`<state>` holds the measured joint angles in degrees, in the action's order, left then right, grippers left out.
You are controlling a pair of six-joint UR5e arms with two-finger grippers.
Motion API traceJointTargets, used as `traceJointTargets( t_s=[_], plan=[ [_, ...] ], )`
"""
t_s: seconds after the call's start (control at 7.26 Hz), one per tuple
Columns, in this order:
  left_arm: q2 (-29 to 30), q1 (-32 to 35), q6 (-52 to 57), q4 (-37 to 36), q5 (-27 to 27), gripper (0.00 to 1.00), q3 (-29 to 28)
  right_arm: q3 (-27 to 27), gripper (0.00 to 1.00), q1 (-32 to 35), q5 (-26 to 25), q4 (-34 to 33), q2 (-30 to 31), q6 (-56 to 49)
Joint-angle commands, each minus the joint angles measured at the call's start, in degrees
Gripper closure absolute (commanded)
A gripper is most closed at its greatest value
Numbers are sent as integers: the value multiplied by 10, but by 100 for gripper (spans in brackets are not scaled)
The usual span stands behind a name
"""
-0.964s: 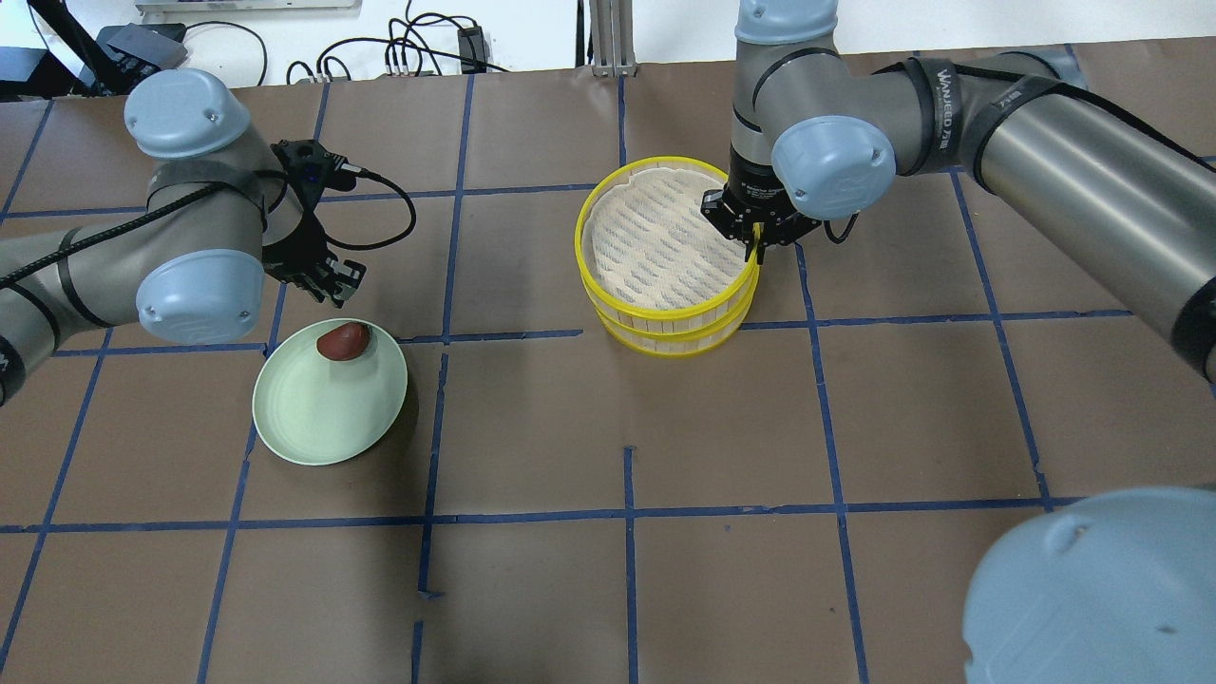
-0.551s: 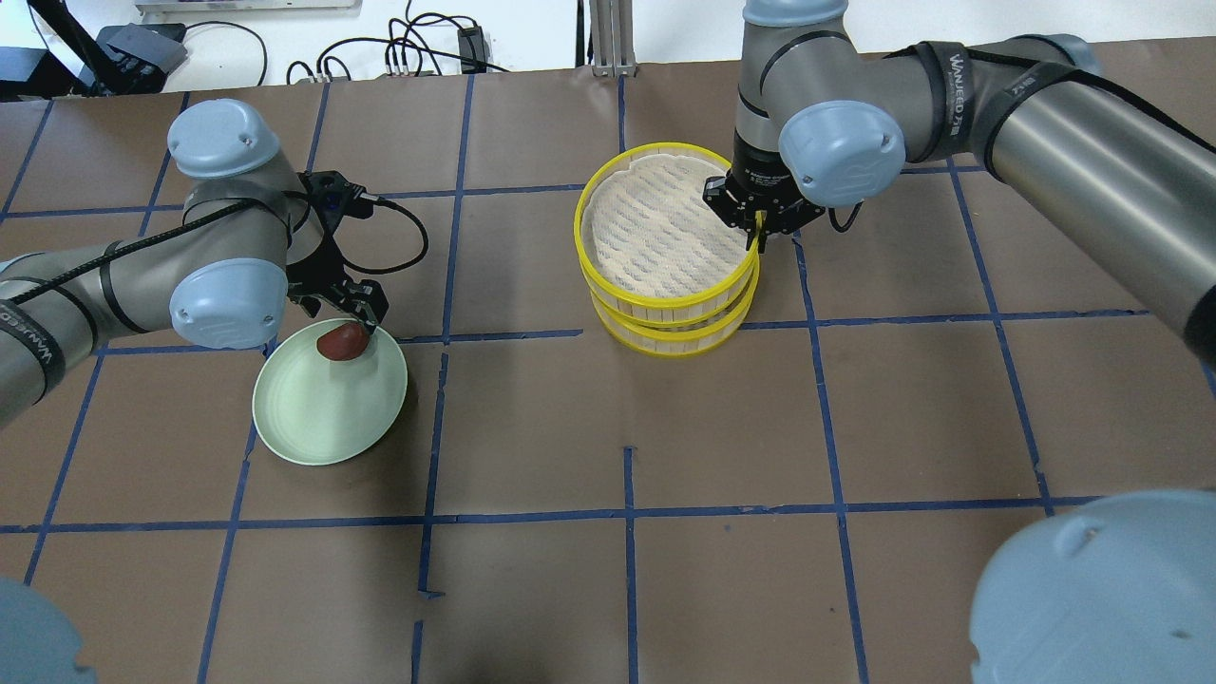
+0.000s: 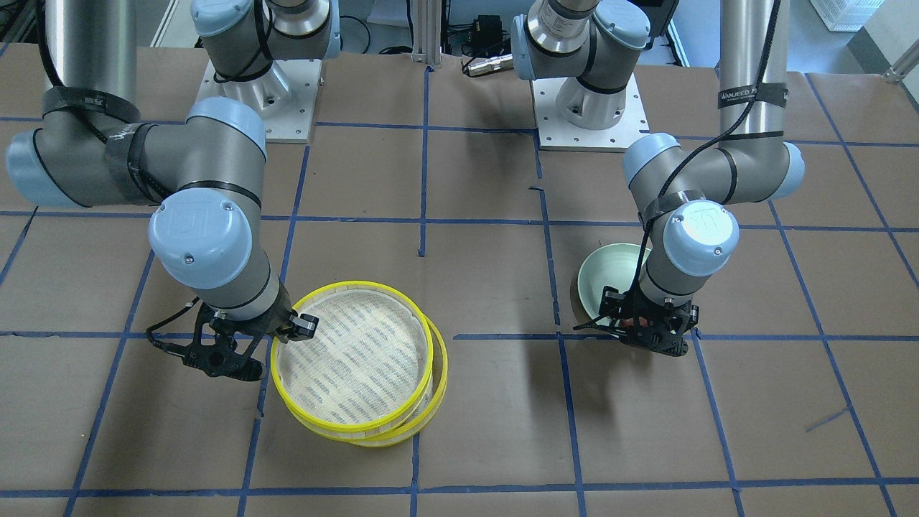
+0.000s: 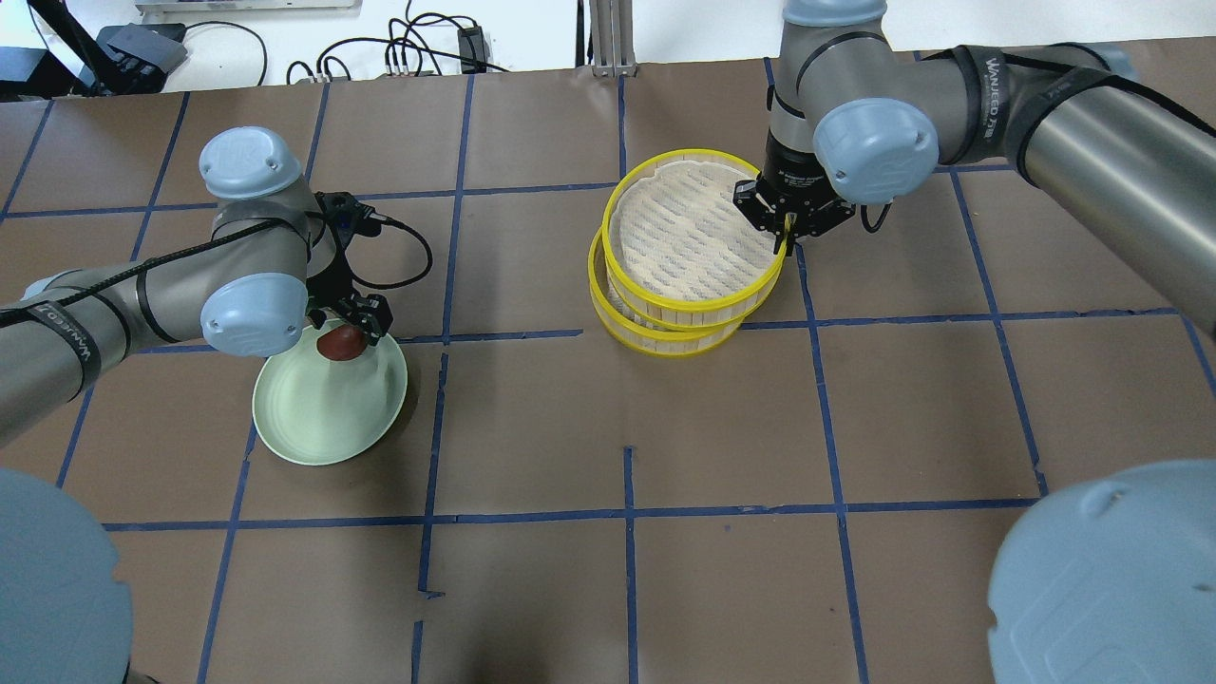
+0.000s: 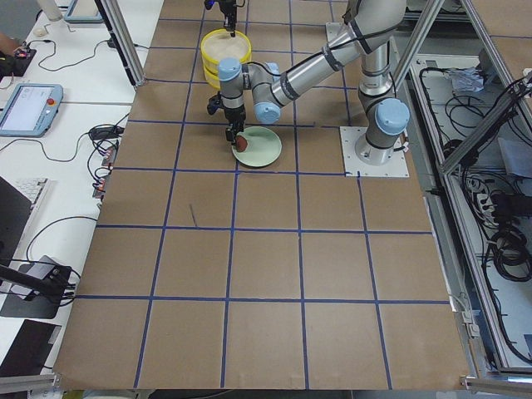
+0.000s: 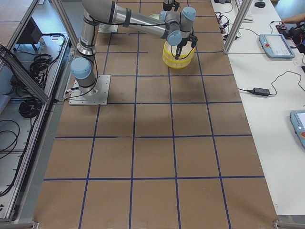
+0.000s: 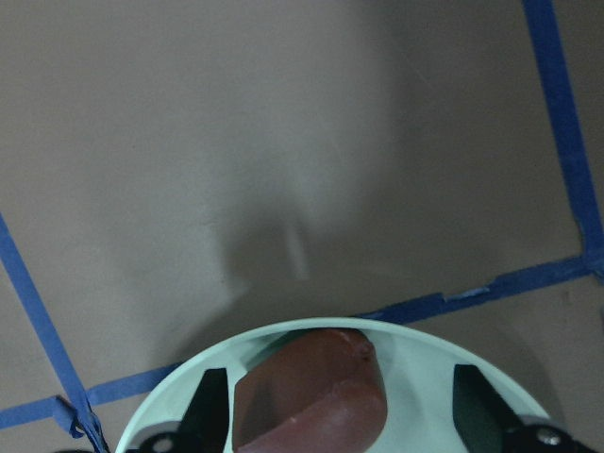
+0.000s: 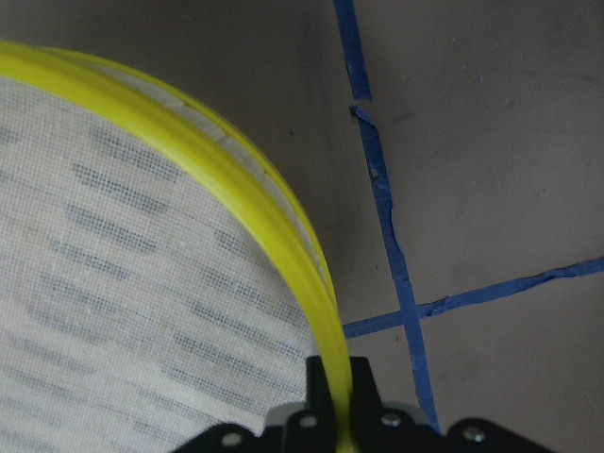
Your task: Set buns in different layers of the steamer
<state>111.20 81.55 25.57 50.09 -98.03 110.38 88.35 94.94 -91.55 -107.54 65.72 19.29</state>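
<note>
The dark reddish-brown bun (image 4: 339, 344) lies at the far edge of a pale green plate (image 4: 323, 423). My left gripper (image 4: 359, 318) is open and low over it. In the left wrist view its fingers (image 7: 208, 408) stand on either side of the bun (image 7: 311, 396). The two steamer trays are stacked, and the upper tray (image 4: 693, 302) sits offset to the right of the lower tray (image 4: 655, 344). My right gripper (image 4: 787, 237) is shut on the upper tray's yellow rim (image 8: 264, 208). The upper tray's mesh floor is bare. The white bun is out of view.
The table is brown paper with a grid of blue tape lines. In the front-facing view the plate (image 3: 599, 269) lies right of the trays (image 3: 344, 429), about one grid square apart. Cables and equipment lie beyond the table's far edge.
My left gripper has moved down to straddle the brown bun. My right gripper has carried the upper tray to the right, so it now sits offset from the lower tray.
</note>
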Motion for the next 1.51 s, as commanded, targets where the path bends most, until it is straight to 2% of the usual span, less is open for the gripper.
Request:
traceJointTargets(
  t_s=[0.0,0.55,0.69,0.83,0.96,1.24,1.38],
  plan=[
    [-3,-2,-6,-1,-8,98,5,0,92,-1,10,-2,0,16],
    [-36,17,-10,4,0,99,-22,5,92,1,31,-2,-2,44],
    [-65,30,-20,49,40,99,-26,5,92,1,32,-2,-4,44],
    [-84,49,-85,71,64,99,-34,5,92,2,32,-1,-4,57],
    [-89,71,-124,90,71,99,-50,7,92,2,32,0,-5,55],
    [-92,112,-188,163,83,99,-115,7,92,7,33,0,-5,58],
    [-87,112,-193,211,114,99,-145,13,92,8,59,5,-6,58]
  ],
)
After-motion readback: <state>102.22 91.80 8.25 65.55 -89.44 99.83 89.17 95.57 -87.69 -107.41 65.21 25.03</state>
